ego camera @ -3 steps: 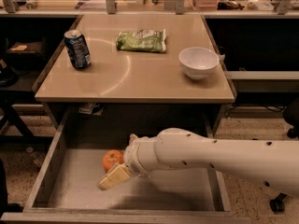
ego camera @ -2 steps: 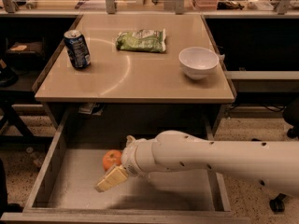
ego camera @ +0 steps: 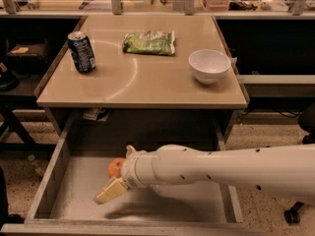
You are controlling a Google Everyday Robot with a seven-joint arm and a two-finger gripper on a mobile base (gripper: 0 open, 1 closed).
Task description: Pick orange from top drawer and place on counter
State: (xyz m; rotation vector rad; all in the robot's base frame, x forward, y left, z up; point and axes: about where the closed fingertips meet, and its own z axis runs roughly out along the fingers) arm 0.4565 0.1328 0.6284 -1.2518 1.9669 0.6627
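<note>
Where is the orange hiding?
Look below the beige counter, into the open grey top drawer. Near the middle, right against the robot's cream gripper, sits the orange. It is small, round and bright orange, unlike the pale gripper and white arm beside it.

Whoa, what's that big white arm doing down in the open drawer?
A robot arm is reaching into the open top drawer under the counter. Its claw is right at an orange lying on the drawer floor. The orange has not yet been lifted out. Up on the counter sit a soda can, a green snack bag and a white bowl.
</note>
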